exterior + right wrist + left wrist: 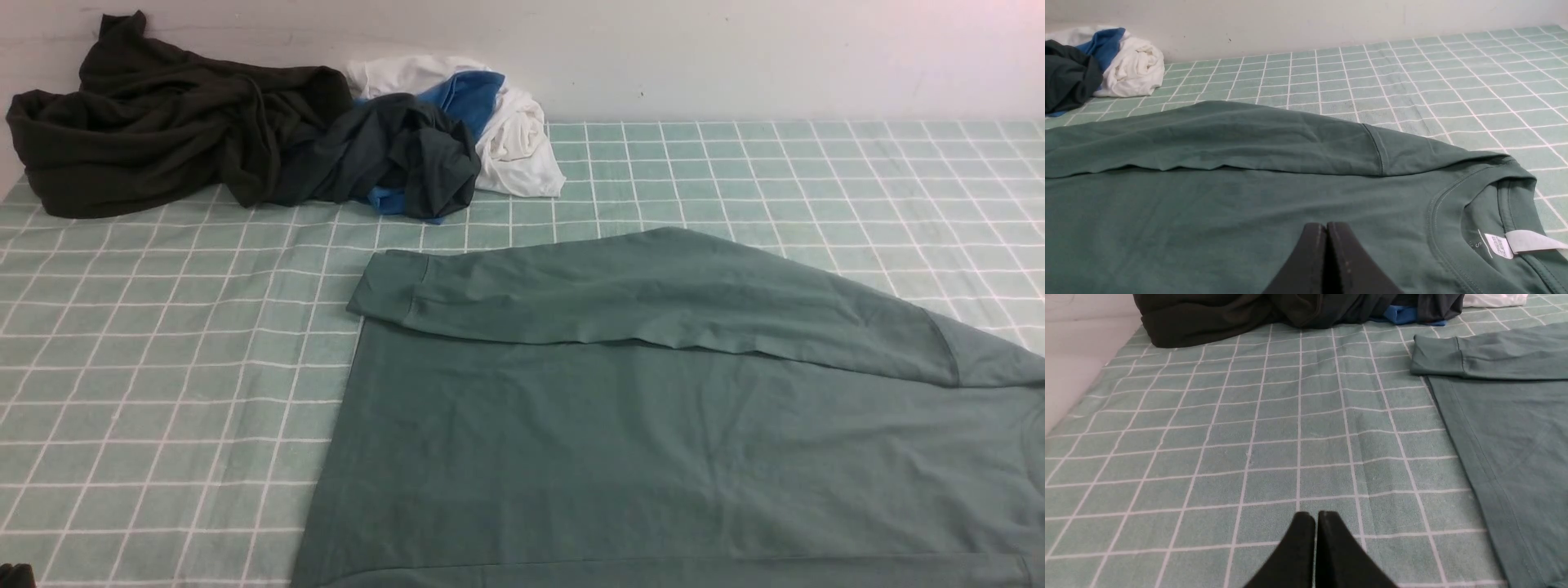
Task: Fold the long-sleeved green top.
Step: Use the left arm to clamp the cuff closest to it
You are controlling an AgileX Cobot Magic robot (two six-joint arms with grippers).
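Note:
The green long-sleeved top (653,441) lies flat on the checked cloth, filling the near right of the front view. Its far sleeve (653,294) is folded across the body, with the cuff (388,286) pointing left. In the right wrist view the top (1229,204) shows its neckline and white label (1515,243). My right gripper (1327,224) is shut and empty over the top's body. My left gripper (1316,514) is shut and empty over bare checked cloth, to the left of the top's hem side (1506,457). Neither gripper's fingers show in the front view.
A very dark olive-black garment (155,122), a dark grey-and-blue garment (400,155) and a white garment (514,131) are heaped at the far left by the wall. The checked cloth (163,367) covers the table. The table's left edge shows in the left wrist view (1073,404).

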